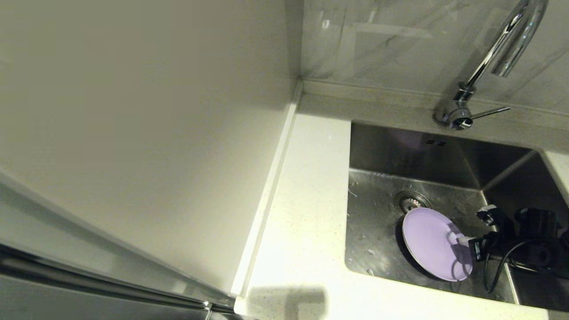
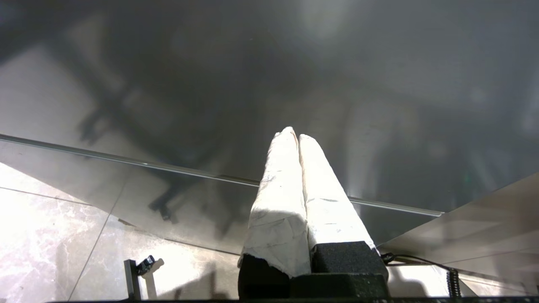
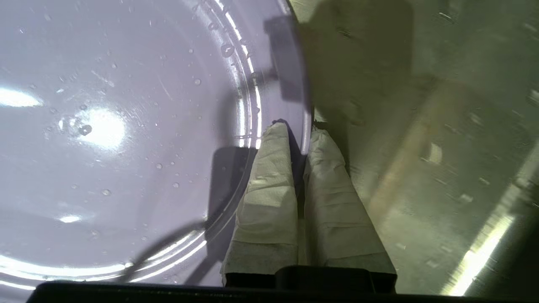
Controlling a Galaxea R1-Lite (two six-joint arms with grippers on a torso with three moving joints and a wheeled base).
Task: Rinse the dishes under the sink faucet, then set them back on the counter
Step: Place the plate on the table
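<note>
Right gripper (image 3: 300, 126) down inside the sink (image 1: 382, 155), pads (image 3: 269, 168) pinched together on the rim of the lilac plate (image 1: 429, 242): one pad on the upper face, the other under the edge. Plate sits in the basin, tilted, its far edge just beside the drain strainer (image 1: 410, 202) and partly overlapping it in the head view. Water drops scattered over the plate's face; a few more droplets on the steel floor of the sink near the drain.

Faucet (image 1: 498, 58) stands behind the sink on its far rim, spout arching above the basin, thin side lever (image 1: 489, 112) pointing along the back edge. No stream visible from the spout.

Counter (image 1: 302, 213) runs along the sink's left side, with its raised edge strip (image 1: 266, 195) against the cream wall panel (image 1: 133, 124).

Left gripper (image 2: 294, 136) well away from the sink, over a pale tiled floor (image 2: 42, 235), pads pressed together with nothing between them.
</note>
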